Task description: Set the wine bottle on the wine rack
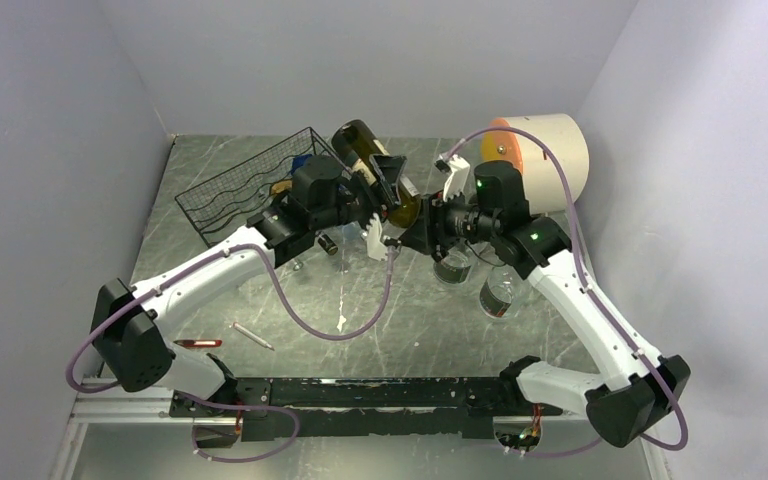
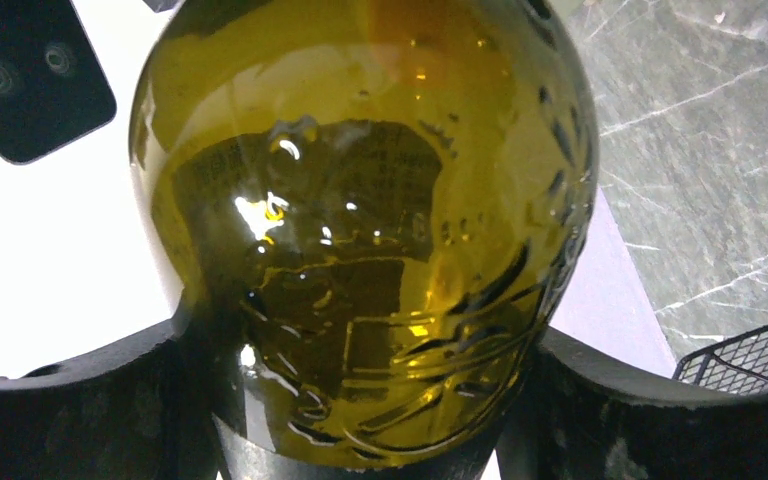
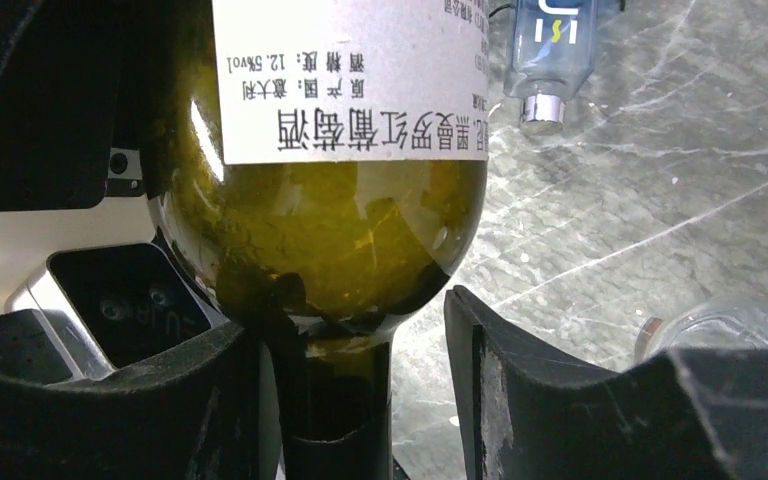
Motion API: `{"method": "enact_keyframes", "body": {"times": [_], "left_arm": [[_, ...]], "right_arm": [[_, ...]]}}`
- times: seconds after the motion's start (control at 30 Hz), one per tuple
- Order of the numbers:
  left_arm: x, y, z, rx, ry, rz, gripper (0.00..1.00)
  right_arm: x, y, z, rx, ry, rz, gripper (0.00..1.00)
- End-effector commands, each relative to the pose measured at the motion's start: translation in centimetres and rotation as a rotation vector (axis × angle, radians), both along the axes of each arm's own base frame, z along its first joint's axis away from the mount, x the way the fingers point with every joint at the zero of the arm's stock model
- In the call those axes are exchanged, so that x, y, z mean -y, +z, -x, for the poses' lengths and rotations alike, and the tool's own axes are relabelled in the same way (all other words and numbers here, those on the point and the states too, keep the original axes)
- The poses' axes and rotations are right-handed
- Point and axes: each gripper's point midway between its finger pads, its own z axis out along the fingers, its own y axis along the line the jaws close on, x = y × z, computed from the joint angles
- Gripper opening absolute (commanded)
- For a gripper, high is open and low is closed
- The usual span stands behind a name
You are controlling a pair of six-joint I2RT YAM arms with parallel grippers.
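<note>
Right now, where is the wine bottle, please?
In the top view, the wine bottle is mid-table toward the back, just right of the wine rack, gripped by the left end effector, its neck inside the right end effector.

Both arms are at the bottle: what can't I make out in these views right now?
Top view: the wine bottle's neck, hidden under the right arm.
Left wrist view: the wine rack, only a corner at the edge; the bottle fills the rest.
Right wrist view: whether the right gripper touches the neck on its shadowed side; the bottle's mouth, cut off by the bottom edge.
</note>
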Motion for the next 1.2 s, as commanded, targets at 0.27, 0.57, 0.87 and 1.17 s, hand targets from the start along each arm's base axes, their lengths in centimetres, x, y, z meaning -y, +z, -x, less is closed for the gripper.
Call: {"method": "enact_keyframes", "body": {"times": [0.27, 0.57, 0.87, 1.17], "left_arm": [[0.6, 6.7, 0.7, 0.106, 0.009, 0.132, 0.07], [0.3, 7.0, 1.1, 0.088, 0.015, 0.195, 0.84], [-0.1, 4.5, 1.3, 0.064, 0.020, 0.141, 0.99], [-2.7, 10.4, 0.1, -0.213, 0.186, 0.548, 0.97]], "right_arm": [[-0.5, -1.2, -1.8, -0.019, -0.054, 0.017, 0.26], [0.2, 0.8, -2.7, 0.055, -0.123, 0.008, 0.00], [2.9, 4.5, -4.4, 0.158, -0.336, -0.023, 0.00], [2.7, 3.2, -4.0, 0.139, -0.310, -0.011, 0.00]]}}
